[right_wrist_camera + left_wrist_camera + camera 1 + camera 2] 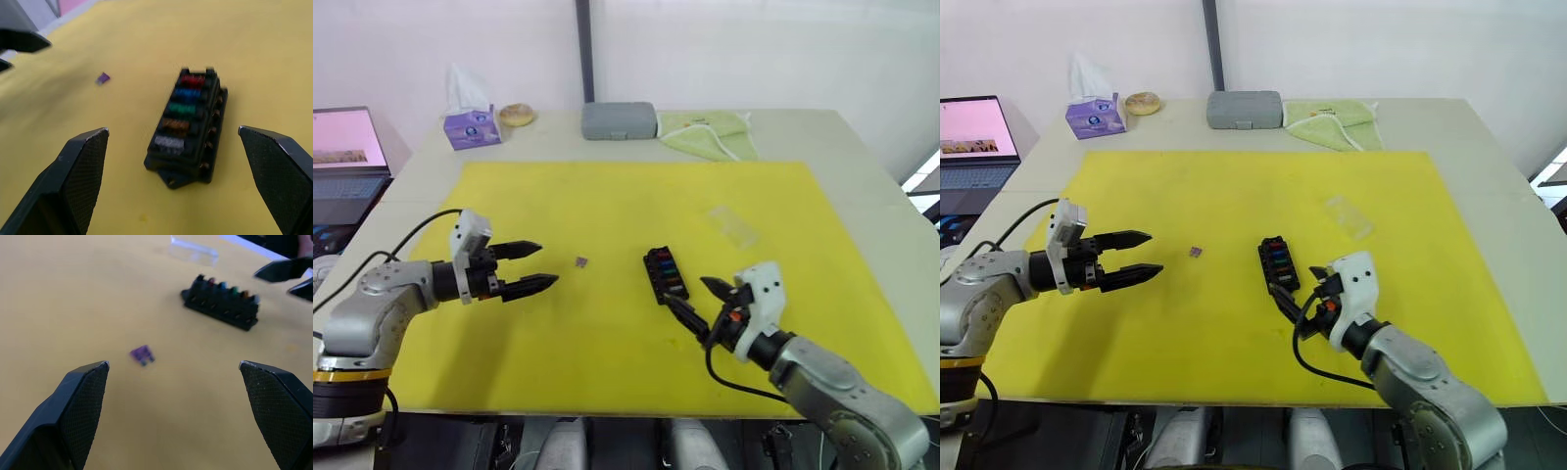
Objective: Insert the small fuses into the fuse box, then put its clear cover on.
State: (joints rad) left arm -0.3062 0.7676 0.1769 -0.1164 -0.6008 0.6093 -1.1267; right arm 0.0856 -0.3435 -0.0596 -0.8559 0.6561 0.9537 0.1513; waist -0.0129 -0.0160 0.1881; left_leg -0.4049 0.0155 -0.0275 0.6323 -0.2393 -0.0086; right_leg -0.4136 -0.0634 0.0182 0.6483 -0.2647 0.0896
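Fuse box: the black fuse box (665, 275) lay near the middle of the yellow mat (607, 206), flat on its base with its slots facing up.
Fuses in the box: five fuses sat in a column down its middle; the right wrist view showed them as red (192, 81), blue (188, 94), green (183, 109), brownish orange (175, 125) and grey (168, 143).
Loose fuse: one purplish fuse (581, 261) lay alone on the mat, between the left hand and the fuse box, apart from both.
Clear cover: the clear cover (732, 224) lay on the mat beyond the box and to its right, well apart from it.
Left hand: the left hand (534, 266) hovered over the left part of the mat with its two black fingers (82, 404) spread wide, holding nothing and pointing toward the loose fuse.
Right hand: the right hand (701, 303) was just beside the near end of the fuse box, its fingers (78, 174) parted wide and empty; one fingertip lay close by the box's near end, and whether it touched could not be told.
Worktop: at the far edge of the worktop (822, 132), beyond the mat, stood a purple tissue box (472, 126), a round bun (518, 115), a grey case (619, 120) and a green cloth (707, 132).
Side: an open laptop (346, 157) stood off the worktop's left edge.
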